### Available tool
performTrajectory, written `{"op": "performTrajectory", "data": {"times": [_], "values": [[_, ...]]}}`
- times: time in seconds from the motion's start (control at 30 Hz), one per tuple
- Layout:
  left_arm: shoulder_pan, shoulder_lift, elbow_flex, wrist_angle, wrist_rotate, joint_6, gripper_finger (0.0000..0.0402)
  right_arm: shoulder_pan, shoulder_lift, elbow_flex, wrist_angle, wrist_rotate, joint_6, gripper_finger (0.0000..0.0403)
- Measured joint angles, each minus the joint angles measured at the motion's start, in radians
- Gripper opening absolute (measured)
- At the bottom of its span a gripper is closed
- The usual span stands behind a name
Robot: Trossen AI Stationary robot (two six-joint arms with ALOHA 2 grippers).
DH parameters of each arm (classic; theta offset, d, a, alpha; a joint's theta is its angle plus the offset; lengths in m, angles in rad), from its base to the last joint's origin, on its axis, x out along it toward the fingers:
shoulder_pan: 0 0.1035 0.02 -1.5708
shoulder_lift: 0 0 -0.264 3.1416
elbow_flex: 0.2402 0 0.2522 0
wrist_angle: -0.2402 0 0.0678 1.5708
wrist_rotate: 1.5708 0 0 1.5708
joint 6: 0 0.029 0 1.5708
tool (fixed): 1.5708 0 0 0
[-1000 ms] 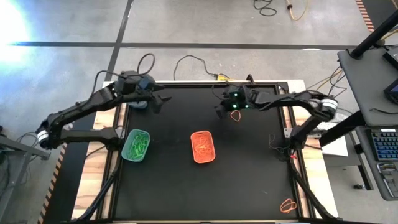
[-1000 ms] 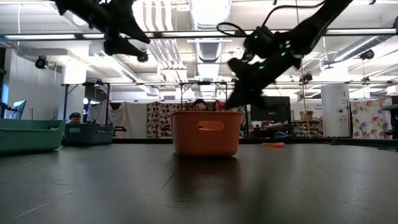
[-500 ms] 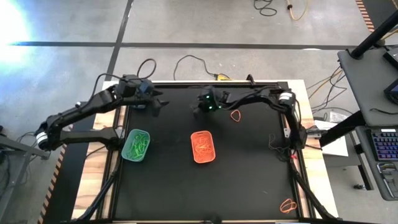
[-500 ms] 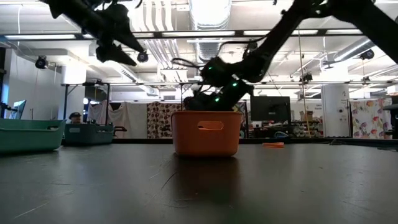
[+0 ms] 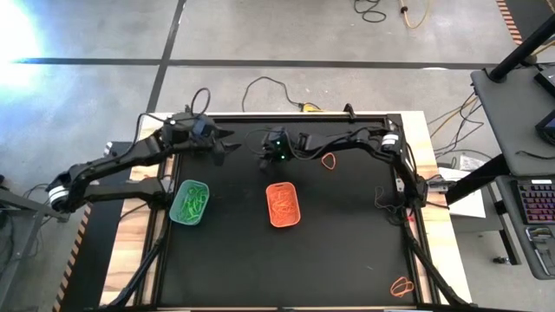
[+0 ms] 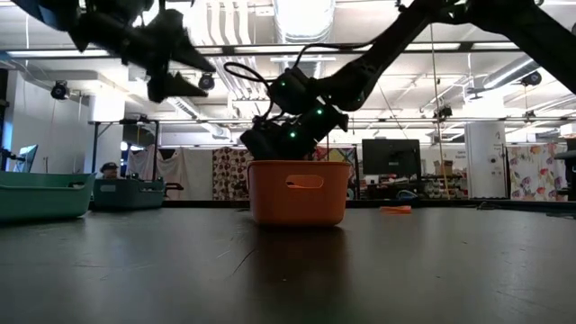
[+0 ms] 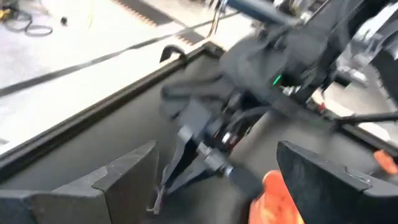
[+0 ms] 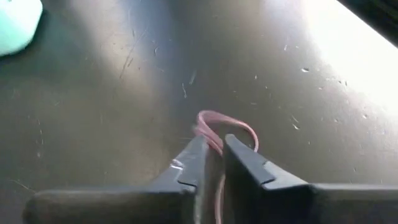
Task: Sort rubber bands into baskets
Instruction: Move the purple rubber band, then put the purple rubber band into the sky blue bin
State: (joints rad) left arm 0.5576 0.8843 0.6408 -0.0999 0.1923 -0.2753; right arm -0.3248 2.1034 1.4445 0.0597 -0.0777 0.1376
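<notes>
Band in hand: a thin reddish rubber band [image 8: 225, 127] is pinched between the right hand's [image 8: 214, 163] nearly closed fingers, its loop drooping past the tips.
Handling: judged light, limp and stretchy; best pinched across one strand, since it may cling or spring on release.
Location: above the dark table [image 5: 347, 243], just behind the orange basket [image 5: 283, 204], not yet over it.
Other bands: one orange loop [image 5: 329, 160] lies farther right; green ones fill the teal-green basket [image 5: 190, 202].
Right arm: stretched far across, hand tilted down.
Left hand [image 5: 227, 147]: wide open, empty, hovering beside the right hand.
</notes>
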Motion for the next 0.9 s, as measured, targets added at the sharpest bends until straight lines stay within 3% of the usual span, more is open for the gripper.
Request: {"op": "performTrajectory", "data": {"times": [0.23, 0.4, 0.6, 0.9], "values": [[0.005, 0.052, -0.126, 0.138, 0.01, -0.019, 0.0311, 0.0, -0.03, 0.0, -0.056, 0.0, 0.008, 0.0137], [0.003, 0.142, -0.196, 0.214, 0.031, -0.009, 0.0311, 0.002, -0.151, 0.0, -0.165, 0.0, -0.09, 0.0174], [-0.014, 0.318, -0.182, 0.277, 0.04, 0.093, 0.0311, 0.002, -0.309, -0.004, -0.274, 0.041, -0.23, 0.0185], [-0.015, 0.635, -0.122, 0.42, 0.052, 0.209, 0.0311, 0.008, -0.448, -0.023, -0.363, 0.083, -0.206, 0.0183]]}}
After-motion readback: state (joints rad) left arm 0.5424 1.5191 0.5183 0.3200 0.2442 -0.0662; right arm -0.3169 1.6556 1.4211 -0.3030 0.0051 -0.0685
